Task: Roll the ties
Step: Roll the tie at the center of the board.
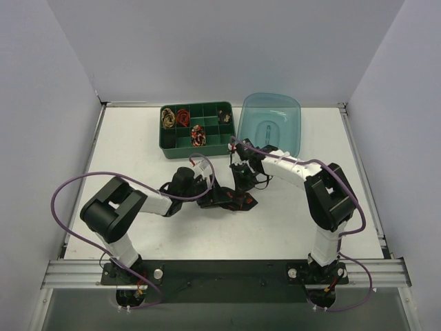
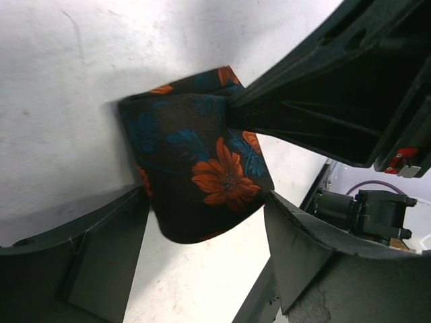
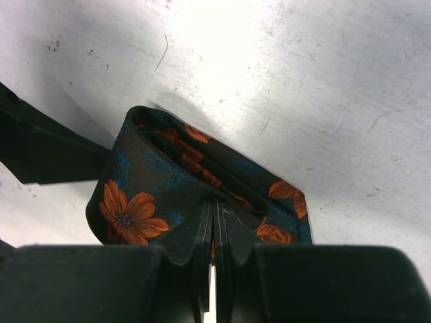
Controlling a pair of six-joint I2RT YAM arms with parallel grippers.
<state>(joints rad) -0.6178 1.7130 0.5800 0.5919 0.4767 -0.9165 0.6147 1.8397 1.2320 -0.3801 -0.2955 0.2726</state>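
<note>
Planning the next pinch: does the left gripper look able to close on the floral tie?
Probably yes: the floral tie sits between the left gripper's open fingers; right gripper pinches one end only.

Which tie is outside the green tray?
The dark orange-flowered tie on the table, pinched by the right gripper; the others sit coiled in tray compartments.

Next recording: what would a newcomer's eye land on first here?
The dark folded necktie with orange flowers in the middle of the white table, pinched by the right claw while the left claw, open, straddles it. Behind, a green compartment tray holds coiled ties, a translucent blue plastic lid to its right.
</note>
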